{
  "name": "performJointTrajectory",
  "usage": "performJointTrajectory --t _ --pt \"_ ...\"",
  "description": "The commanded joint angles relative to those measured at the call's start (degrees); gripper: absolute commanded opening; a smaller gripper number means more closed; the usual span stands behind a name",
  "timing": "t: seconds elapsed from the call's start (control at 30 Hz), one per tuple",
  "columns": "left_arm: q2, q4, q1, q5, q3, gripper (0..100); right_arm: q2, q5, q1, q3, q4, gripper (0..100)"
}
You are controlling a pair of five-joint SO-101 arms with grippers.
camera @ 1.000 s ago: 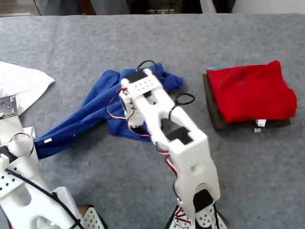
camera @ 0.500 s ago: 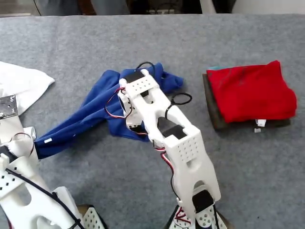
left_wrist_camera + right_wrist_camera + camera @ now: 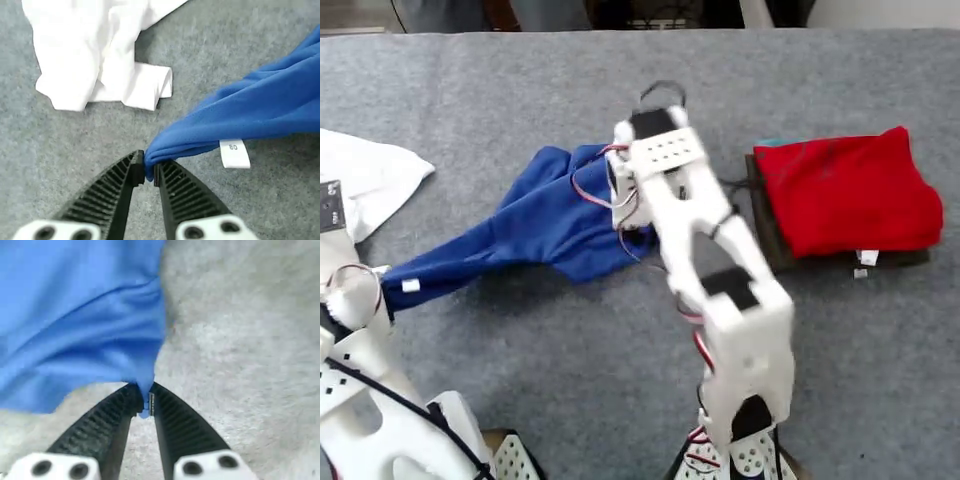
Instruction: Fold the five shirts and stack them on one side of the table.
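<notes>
Blue shirt (image 3: 535, 225), bunched a second ago, now stretches between left gripper (image 3: 149, 172) and right gripper (image 3: 145, 402), each pinching an edge; the right pulled away, readying it for folding.

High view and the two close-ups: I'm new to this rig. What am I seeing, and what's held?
Two white robot arms sit side by side at a grey table. The high view looks down from a fixed camera; each close-up comes from a camera on one arm's wrist. The left hand and the right hand each pinch one end of a crumpled blue fabric shirt. A loose white shirt lies near the left arm; a folded red shirt tops a folded dark shirt on the other side.
</notes>
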Motion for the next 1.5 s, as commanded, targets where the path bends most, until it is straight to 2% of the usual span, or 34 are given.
performJointTrajectory --t 0.0,0.27,0.47,0.7,0.83,0.93,1.07,1.2,1.33,1.47 --pt "-0.88 3.96 3.21 -0.26 -7.69 3 -19.21 1.14 1.76 0.57 -1.93 1.3" --pt "-0.88 12.66 6.02 1.93 -24.66 3 -48.66 0.7 5.19 -1.1 -2.9 1.3" --pt "-0.88 19.78 6.02 2.2 -42.51 3 -64.22 0.7 11.16 -13.32 -2.9 1.3" --pt "-6.77 20.22 6.02 4.84 -59.12 3 -67.56 -1.32 22.51 -34.33 -5.27 1.3" --pt "-12.48 20.13 6.02 5.45 -62.55 3 -67.56 -1.32 27.78 -41.19 -11.6 1.3" --pt "-15.12 20.13 6.02 5.19 -62.29 3 -67.56 -1.41 29.27 -41.01 -16.26 1.3" --pt "-15.65 20.13 6.02 5.36 -56.57 3 -66.59 -1.49 29.19 -31.52 -19.96 1.3" --pt "-16.09 17.05 7.52 6.33 -37.49 3 -64.31 -3.6 27.08 -16.22 -19.69 1.3" --pt "-16.18 0.0 12.0 7.47 -13.93 3 -62.46 -3.6 18.29 2.15 -21.27 1.3" --pt "-15.56 -24.09 13.76 9.76 5.14 3 -59.74 -2.81 14.42 18.42 -33.32 1.3"
